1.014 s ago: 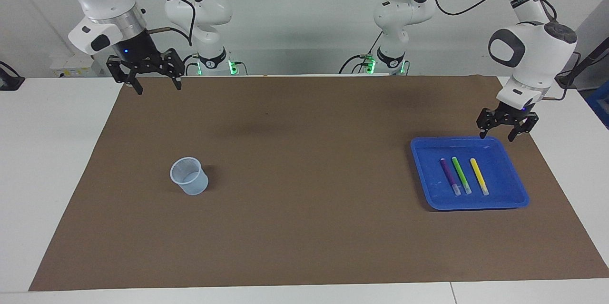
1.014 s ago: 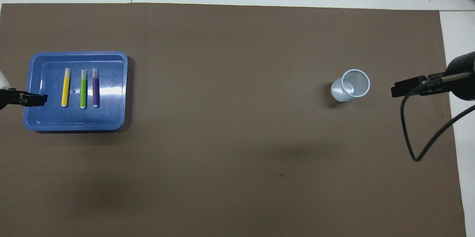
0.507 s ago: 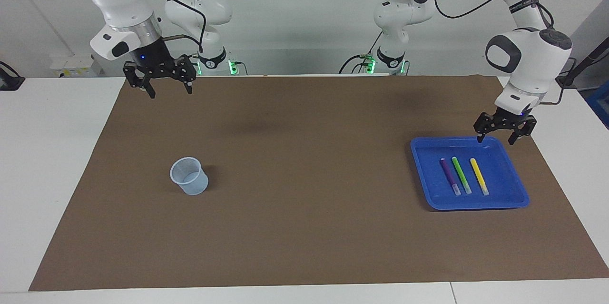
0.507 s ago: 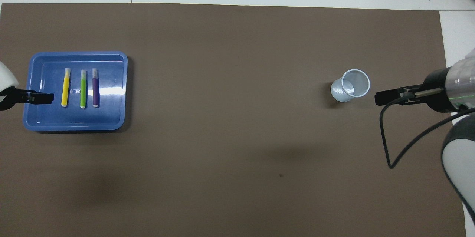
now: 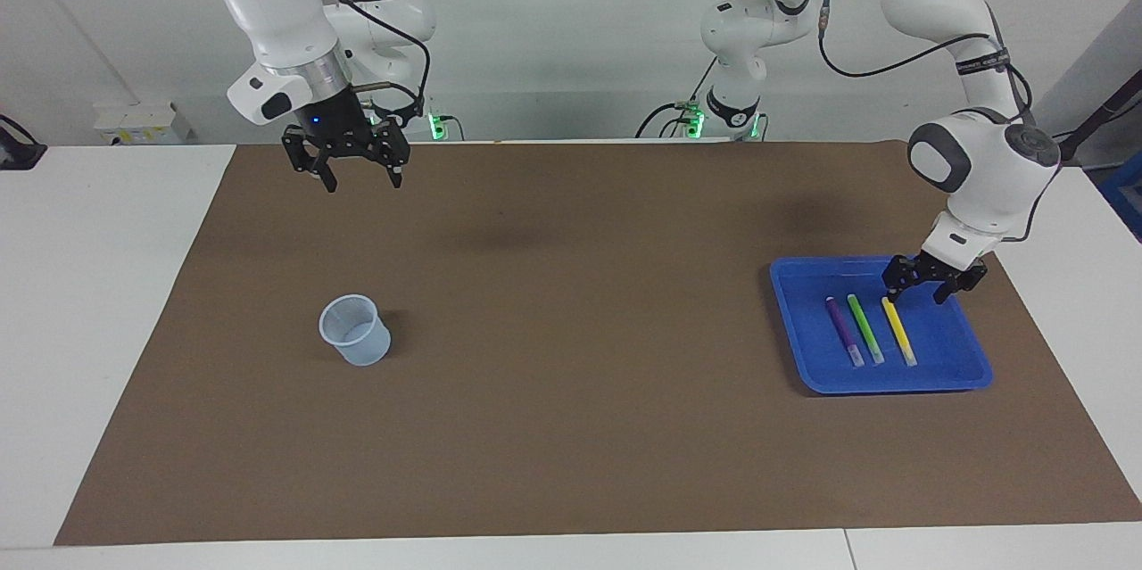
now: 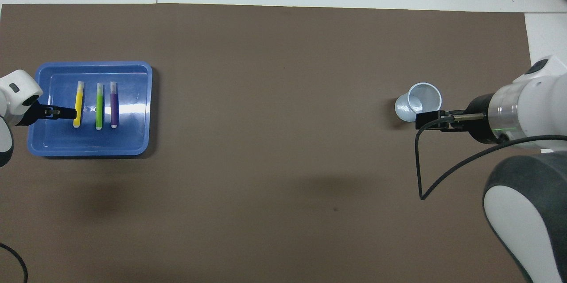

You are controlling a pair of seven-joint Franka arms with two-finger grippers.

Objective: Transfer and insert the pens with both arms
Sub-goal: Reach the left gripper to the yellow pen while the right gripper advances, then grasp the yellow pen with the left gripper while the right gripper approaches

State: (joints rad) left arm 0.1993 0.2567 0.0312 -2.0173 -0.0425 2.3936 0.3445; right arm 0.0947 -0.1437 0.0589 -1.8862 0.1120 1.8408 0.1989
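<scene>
**Left gripper low over the yellow pen, nothing picked yet**

Left gripper [image 5: 928,292]: jaws apart, empty, down inside the blue tray [image 5: 790,320], over the robot-side end of the yellow pen [image 5: 898,331]. Can't tell whether the fingertips touch it. Judgement: this is the first pick, grasp not yet made.

Right gripper [image 5: 359,173]: jaws wide, empty, up in the air over the mat [image 5: 571,427] near the cup. Judgement: waiting for a handover.

Progress: zero of three pens moved. All pick, transfer and insert steps are left.

Pens, facing view: yellow pen, green pen [image 5: 864,329] and purple pen [image 5: 843,332] lie side by side, parallel and apart, flat on the tray floor. Green is at 9 o'clock of yellow, purple at 9 o'clock of green. Pale cap ends point away from the robots.

Containers:
- Blue tray: holds all three pens, toward the left arm's end of the table.
- Cup [image 5: 355,330]: pale and translucent, upright, toward the right arm's end, roughly 9 o'clock of the tray and well apart from it. No pen in it; the overhead view looks into it and it seems empty.
</scene>
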